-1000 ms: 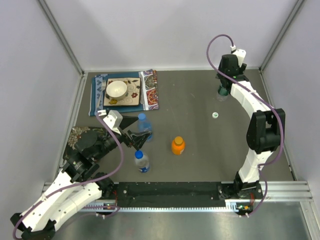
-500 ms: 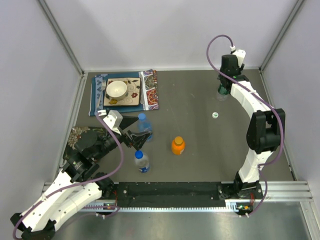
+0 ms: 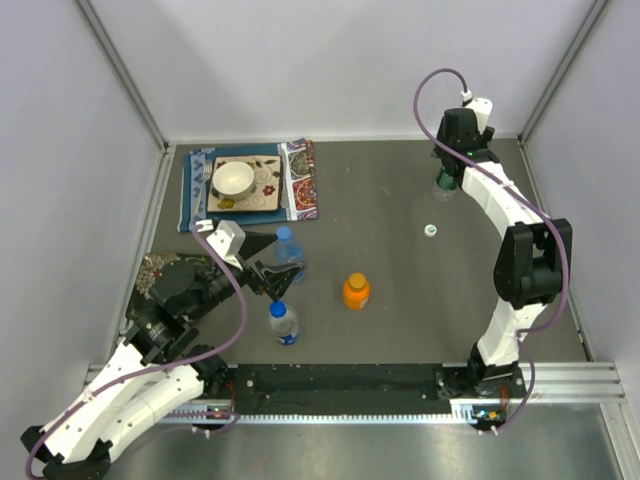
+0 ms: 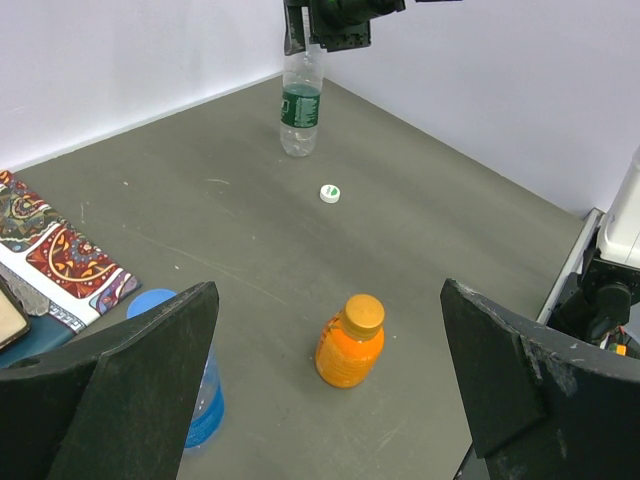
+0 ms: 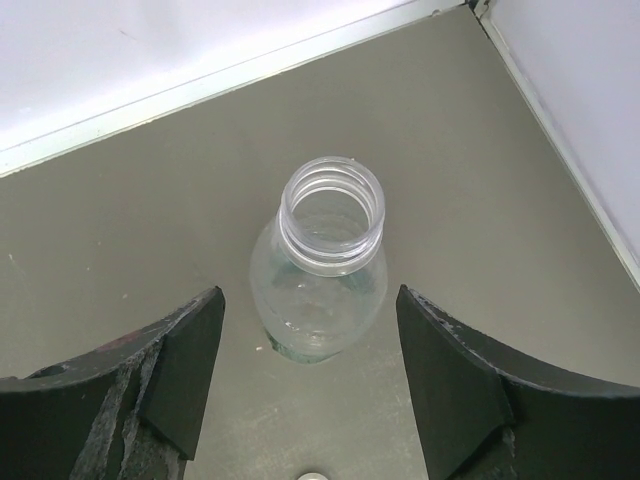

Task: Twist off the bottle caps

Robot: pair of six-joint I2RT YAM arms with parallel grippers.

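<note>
My right gripper (image 3: 447, 172) is open and empty, right above the clear greenish bottle (image 3: 444, 186) at the back right. In the right wrist view that bottle (image 5: 318, 290) stands upright with an open mouth, between my fingers (image 5: 185, 370) and below them. Its white cap (image 3: 430, 231) lies on the table nearby. My left gripper (image 3: 268, 272) is open and empty between two blue-capped bottles, the far one (image 3: 289, 252) and the near one (image 3: 283, 324). The orange bottle (image 4: 349, 343) with its orange cap (image 4: 363, 312) on stands ahead, between my spread fingers (image 4: 130, 380).
A patterned cloth (image 3: 300, 180) with a tray and a white bowl (image 3: 232, 179) lies at the back left. A dark speckled object (image 3: 160, 268) sits at the left edge. White walls close in on three sides.
</note>
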